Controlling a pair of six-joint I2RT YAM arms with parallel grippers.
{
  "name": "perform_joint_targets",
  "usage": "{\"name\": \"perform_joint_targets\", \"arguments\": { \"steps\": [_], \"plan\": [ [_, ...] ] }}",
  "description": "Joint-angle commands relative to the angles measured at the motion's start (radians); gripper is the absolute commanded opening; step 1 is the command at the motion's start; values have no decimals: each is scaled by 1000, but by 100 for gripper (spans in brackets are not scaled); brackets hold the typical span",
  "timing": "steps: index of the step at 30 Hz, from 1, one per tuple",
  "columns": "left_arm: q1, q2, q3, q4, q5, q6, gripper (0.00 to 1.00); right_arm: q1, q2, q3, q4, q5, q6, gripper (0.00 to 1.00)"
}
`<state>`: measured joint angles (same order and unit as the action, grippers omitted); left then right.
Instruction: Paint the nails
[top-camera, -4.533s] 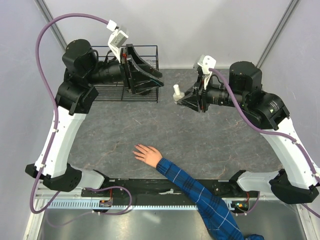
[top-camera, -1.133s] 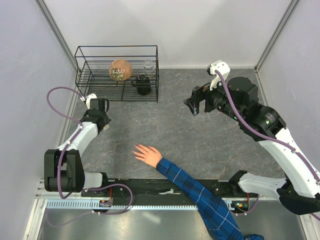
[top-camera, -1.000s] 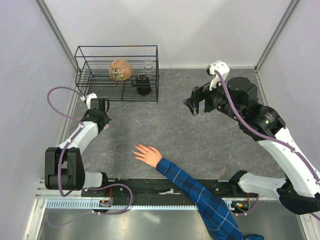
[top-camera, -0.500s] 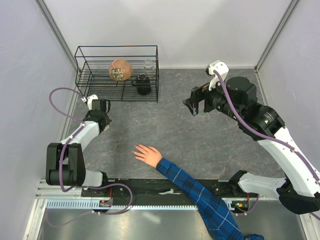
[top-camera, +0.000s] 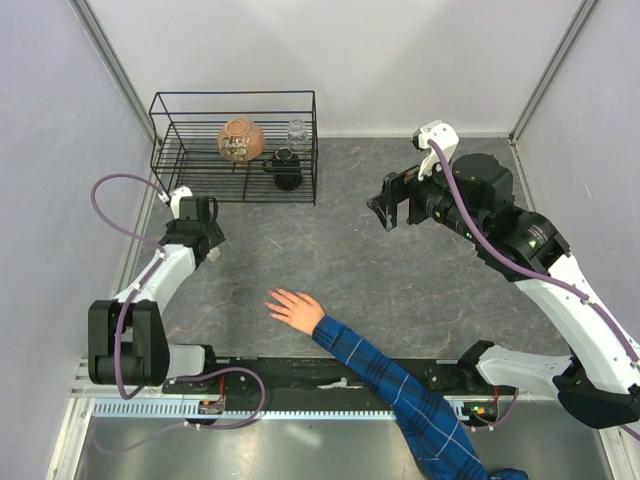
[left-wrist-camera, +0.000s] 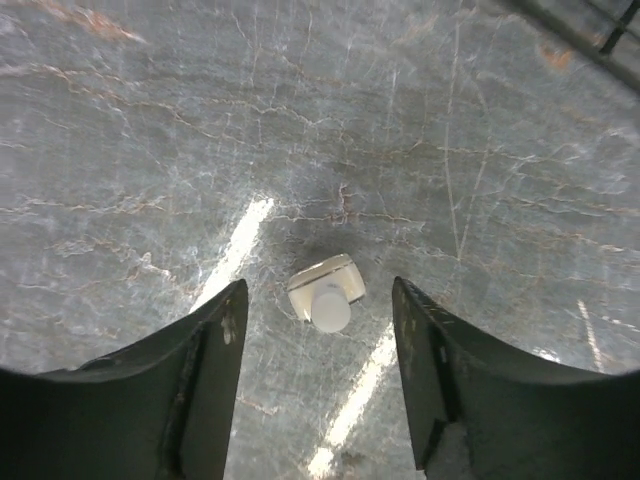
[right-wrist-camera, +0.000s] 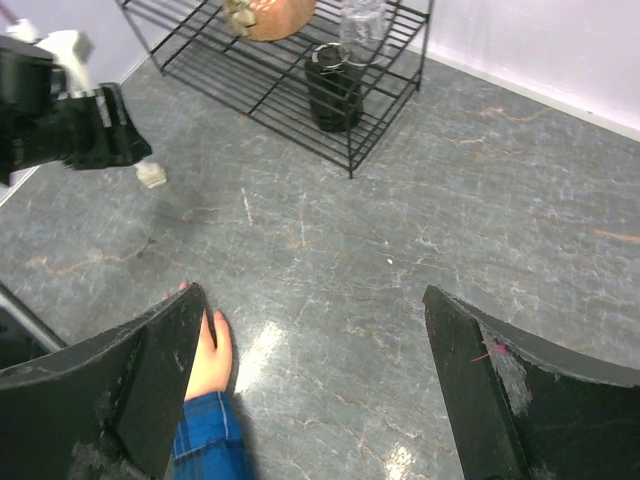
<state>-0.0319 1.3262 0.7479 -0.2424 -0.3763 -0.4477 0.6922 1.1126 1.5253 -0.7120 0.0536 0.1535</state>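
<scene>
From above, a bare light-skinned hand (top-camera: 296, 309) lies flat, palm down, on the grey marbled tabletop (top-camera: 340, 255) at lower centre of the frame, fingers pointing to the upper left. Its nails (top-camera: 273, 297) are too small to make out, and a blue plaid sleeve (top-camera: 400, 400) runs off to the lower right. A black wire rack (top-camera: 165, 150) at upper left holds a round brown pot (top-camera: 240, 139), a clear glass jar (top-camera: 297, 132) and a dark cup (top-camera: 286, 168). The left gripper (top-camera: 203, 245) sits at the left below the rack, and the right gripper (top-camera: 385, 212) at right of centre, both well apart from the hand. In the left wrist view the dark fingers (left-wrist-camera: 205, 380) are spread apart, and a small clear bottle with a white cap (left-wrist-camera: 326, 292) stands on the tabletop between them, touching neither. In the right wrist view the jaws are spread wide with nothing between them. The hand shows at lower left, partly behind one finger. The rack is at the top of the frame, and the left gripper is at upper left with the bottle just beneath it.
</scene>
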Motion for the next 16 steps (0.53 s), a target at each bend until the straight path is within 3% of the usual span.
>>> {"name": "perform_joint_targets", "arguments": {
  "steps": [1,6,8,10,14,16],
  "plan": [
    [6,-100,140,-133,-20,-68,69,4,-8,36,19,171,53,98],
    [4,-136,376,-354,121,-124,71,4,12,150,-1,389,70,98],
    [4,-148,514,-373,245,-126,71,4,32,214,-18,507,86,98],
    [1,-163,643,-367,330,-126,74,4,46,249,-32,529,52,98],
    [-40,-157,875,-351,505,-85,99,4,70,367,-38,546,63,98],
    [-69,-145,1011,-354,522,-30,100,4,101,450,-55,555,81,98]
  ]
}}
